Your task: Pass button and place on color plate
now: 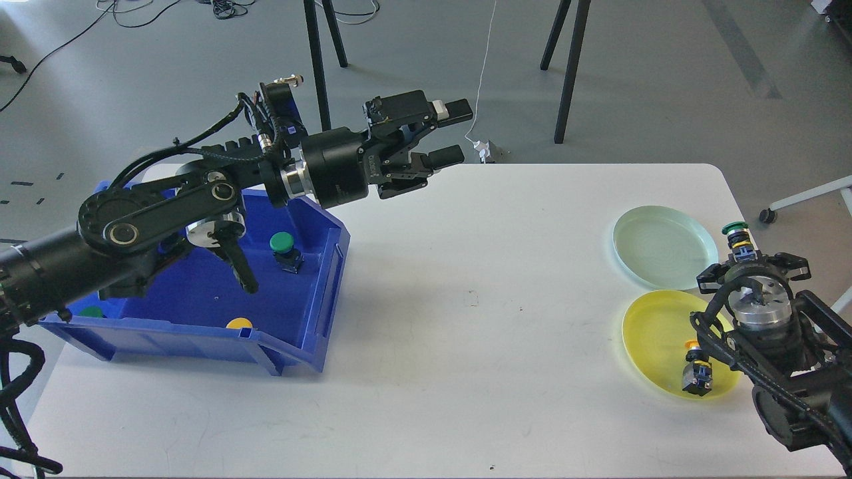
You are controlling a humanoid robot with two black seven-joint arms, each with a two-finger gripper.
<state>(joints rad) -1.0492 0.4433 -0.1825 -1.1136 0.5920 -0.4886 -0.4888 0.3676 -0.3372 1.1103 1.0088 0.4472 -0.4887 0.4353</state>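
Observation:
My right gripper (742,256) is at the right edge of the table, shut on a green-capped button (737,235) that stands up out of its fingers. It is just right of the pale green plate (659,247) and above the yellow plate (659,332). A yellow-capped button (696,372) lies on the yellow plate. My left gripper (451,132) is open and empty, raised above the table's far edge, right of the blue bin (313,319). The bin holds a green button (285,250), a yellow one (239,323) and another green one (91,311).
Black stand legs (319,60) rise from the floor behind the table. A white chair base (799,199) stands to the right of the table.

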